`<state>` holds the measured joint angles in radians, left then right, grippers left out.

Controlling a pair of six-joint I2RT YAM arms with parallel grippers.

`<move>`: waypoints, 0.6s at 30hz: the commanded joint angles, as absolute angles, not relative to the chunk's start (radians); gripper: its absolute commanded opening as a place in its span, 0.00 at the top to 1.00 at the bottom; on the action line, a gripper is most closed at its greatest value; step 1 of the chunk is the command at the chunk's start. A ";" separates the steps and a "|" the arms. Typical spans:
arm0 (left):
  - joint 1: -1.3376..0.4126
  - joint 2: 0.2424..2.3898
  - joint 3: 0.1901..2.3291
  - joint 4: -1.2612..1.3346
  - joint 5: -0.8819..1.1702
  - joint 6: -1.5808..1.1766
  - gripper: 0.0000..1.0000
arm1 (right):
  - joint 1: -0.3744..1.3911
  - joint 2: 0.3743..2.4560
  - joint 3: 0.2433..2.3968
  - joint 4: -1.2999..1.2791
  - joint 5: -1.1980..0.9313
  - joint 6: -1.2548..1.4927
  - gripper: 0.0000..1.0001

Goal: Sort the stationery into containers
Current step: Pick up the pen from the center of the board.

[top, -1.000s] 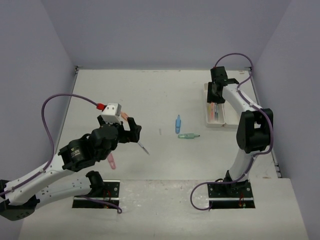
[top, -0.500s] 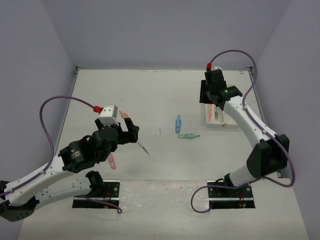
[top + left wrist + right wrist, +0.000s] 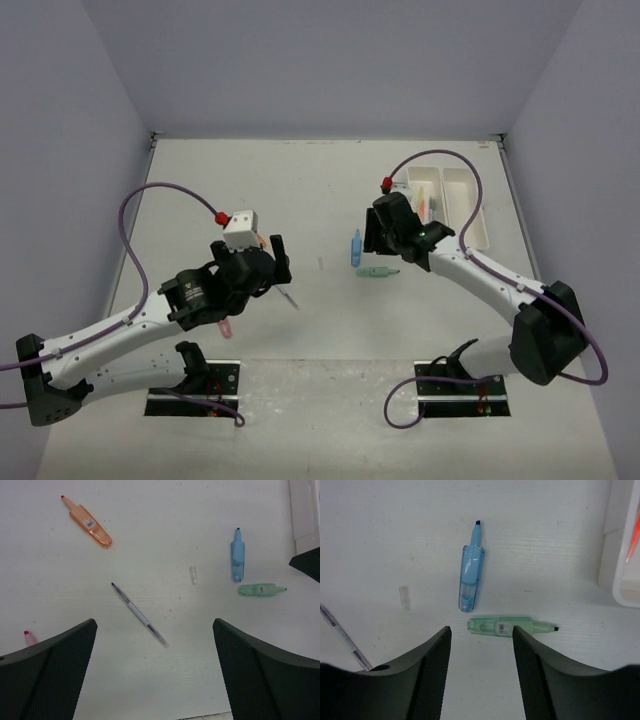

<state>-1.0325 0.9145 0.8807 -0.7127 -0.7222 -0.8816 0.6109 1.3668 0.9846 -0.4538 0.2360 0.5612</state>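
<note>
Lilac walls box in a matte white counter (image 3: pixel 300 180), which shows a faintly ribbed grain in the wrist views. Two shallow white plastic trays (image 3: pixel 468 205) with rounded corners sit side by side at its far right. The near end of the left one is hidden behind the right arm, and several highlighters or pens show inside the tray. The right claw (image 3: pixel 481 632) hangs with its black, finely textured fingers (image 3: pixel 432 680) apart, well above the counter near a translucent green highlighter (image 3: pixel 502 625), its dark chisel tip toward the trays. A translucent blue highlighter (image 3: pixel 471 580) lies just beyond it, and a tiny clear cap (image 3: pixel 404 597) to the left of that. The left claw (image 3: pixel 155 635) gapes wide and empty above a thin grey pen (image 3: pixel 139 614). A flat orange highlighter (image 3: pixel 90 524) lies further off, and a pink marker (image 3: pixel 29 638) is all but hidden behind the left finger, only its tip showing.
</note>
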 commanded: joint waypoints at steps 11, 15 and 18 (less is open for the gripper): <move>-1.031 0.985 0.937 -0.678 -0.699 -0.902 0.00 | 0.643 1.859 1.286 -0.449 0.275 0.657 0.42; -1.031 0.951 0.914 -0.677 -0.703 -0.899 0.00 | 0.650 1.919 1.319 -0.488 0.313 0.663 0.46; -1.031 0.931 0.904 -0.669 -0.703 -0.890 0.00 | 0.656 1.948 1.319 -0.490 0.318 0.668 0.53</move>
